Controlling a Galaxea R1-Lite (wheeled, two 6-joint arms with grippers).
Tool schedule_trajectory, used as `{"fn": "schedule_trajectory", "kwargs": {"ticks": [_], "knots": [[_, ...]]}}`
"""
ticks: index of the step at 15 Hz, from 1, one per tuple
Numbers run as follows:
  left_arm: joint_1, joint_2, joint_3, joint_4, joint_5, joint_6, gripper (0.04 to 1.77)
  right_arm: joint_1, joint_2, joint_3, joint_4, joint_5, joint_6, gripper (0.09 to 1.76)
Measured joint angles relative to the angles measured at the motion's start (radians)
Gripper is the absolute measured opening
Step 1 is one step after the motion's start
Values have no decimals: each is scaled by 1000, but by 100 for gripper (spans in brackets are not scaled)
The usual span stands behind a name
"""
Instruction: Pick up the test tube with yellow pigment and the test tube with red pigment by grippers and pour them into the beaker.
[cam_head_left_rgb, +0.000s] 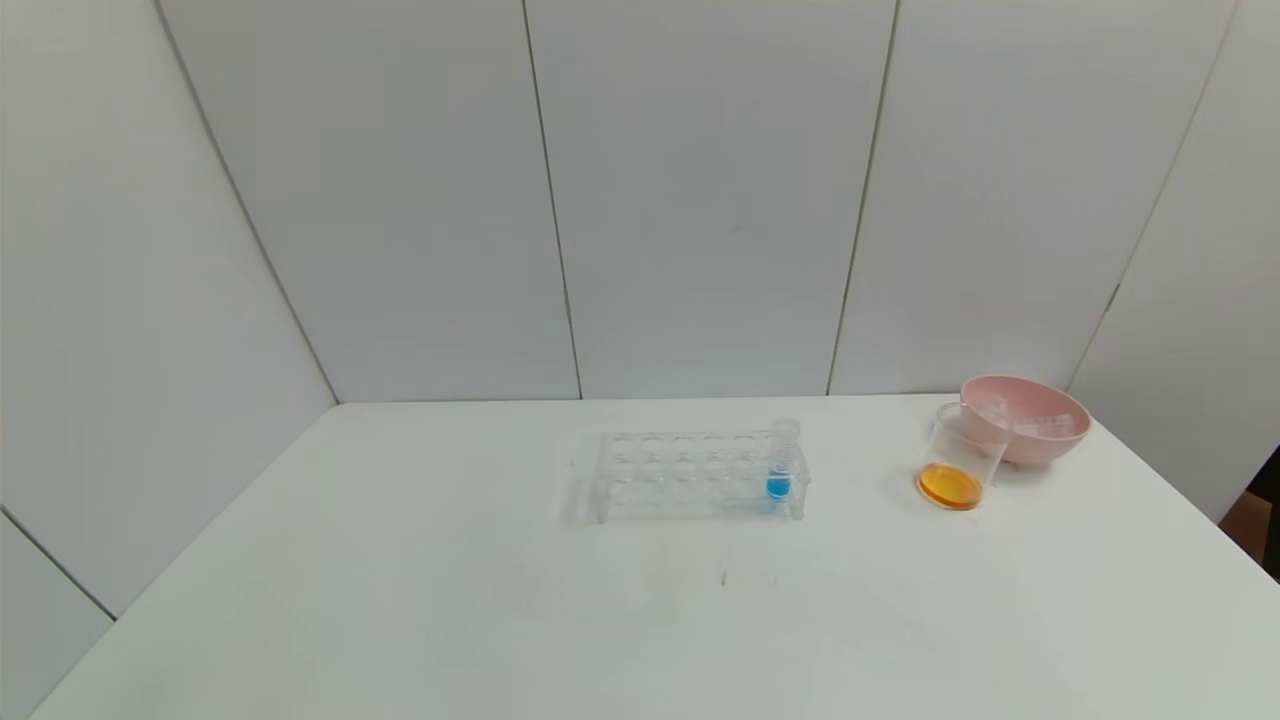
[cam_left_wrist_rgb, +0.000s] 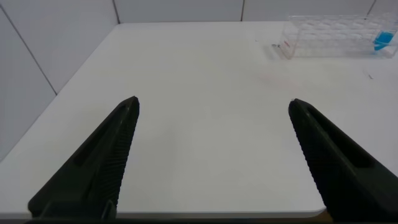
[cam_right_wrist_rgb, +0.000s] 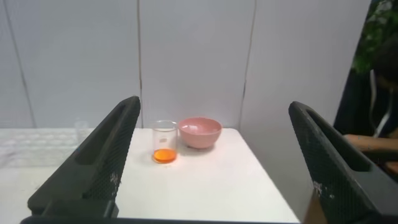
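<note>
Sitting far right with orange liquid inside — beaker (cam_head_left_rgb: 962, 468) beside pink bowl (cam_head_left_rgb: 1025, 417); left gripper (cam_left_wrist_rgb: 212, 118) and right gripper (cam_right_wrist_rgb: 214, 121) gaping apart, holding nothing.

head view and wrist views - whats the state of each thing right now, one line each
beaker: upright on the table, orange liquid in the bottom
test tube rack: standing, all slots empty but one
blue tube: upright in the rack's right end
pink bowl: upright behind the beaker, clear tubes seemingly lying inside
left gripper: open, holding nothing, above the table's near left part
right gripper: open, holding nothing, by the table's near right part
</note>
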Motion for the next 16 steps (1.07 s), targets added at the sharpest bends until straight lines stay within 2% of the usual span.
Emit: {"fn": "schedule_trajectory", "kwargs": {"ticks": [5,7,10,12,16], "knots": [[0,0,0,0,0,0,172,-2,-32,275,-137,23,11,171],[0,0,0,0,0,0,172,-2,-34,357,-110,60,9,171],[0,0,0,0,0,0,172,-2,-35,381,-4,117,42,171],[0,0,0,0,0,0,172,-2,-35,376,78,122,45,171],[0,0,0,0,0,0,172,-2,-35,373,44,117,51,171]]}}
